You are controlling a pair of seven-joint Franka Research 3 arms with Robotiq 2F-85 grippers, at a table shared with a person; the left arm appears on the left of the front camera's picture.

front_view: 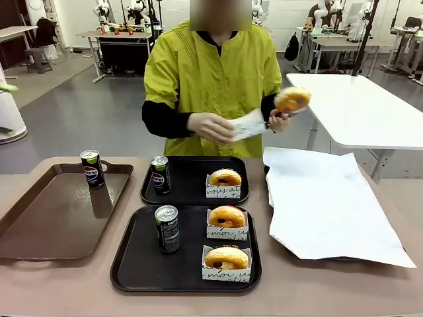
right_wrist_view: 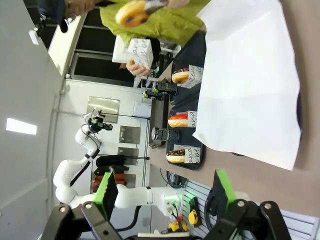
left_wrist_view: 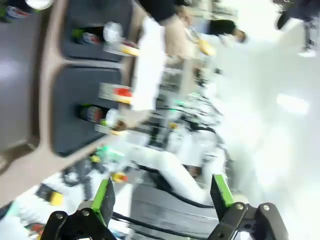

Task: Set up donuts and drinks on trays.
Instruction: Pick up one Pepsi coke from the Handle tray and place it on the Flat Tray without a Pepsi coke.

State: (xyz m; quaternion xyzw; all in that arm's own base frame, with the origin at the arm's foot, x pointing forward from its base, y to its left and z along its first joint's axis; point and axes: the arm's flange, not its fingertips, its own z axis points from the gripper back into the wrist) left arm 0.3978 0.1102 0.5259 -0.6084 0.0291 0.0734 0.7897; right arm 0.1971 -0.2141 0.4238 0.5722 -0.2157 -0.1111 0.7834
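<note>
1. You have two black trays on the table. The near black tray holds one dark can with green print standing upright at its left-middle, and two white paper boxes on its right side, one behind the other.
2. The box farther from you carries a red-glazed donut; the nearest box carries a donut with a dark chocolate top. Each donut sits in its own box.
3. The far black tray holds an upright Pepsi can at its left end and one lettered box with a donut at its right end.
4. The longer brown tray on the left has a single Pepsi can standing at its far edge — the rest of it is bare.
5. To the right, a large white paper sheet covers something dark underneath; you cannot tell what lies below it.
6. The person across the table holds up a glazed donut with the hand on the picture's right, and a flat white paper box at the other hand — both well above the trays.
7. Your left gripper has its green-padded fingers spread wide with nothing between them; the view is blurred.
8. Your right gripper likewise stands apart and holds nothing, off the table's side.
</note>
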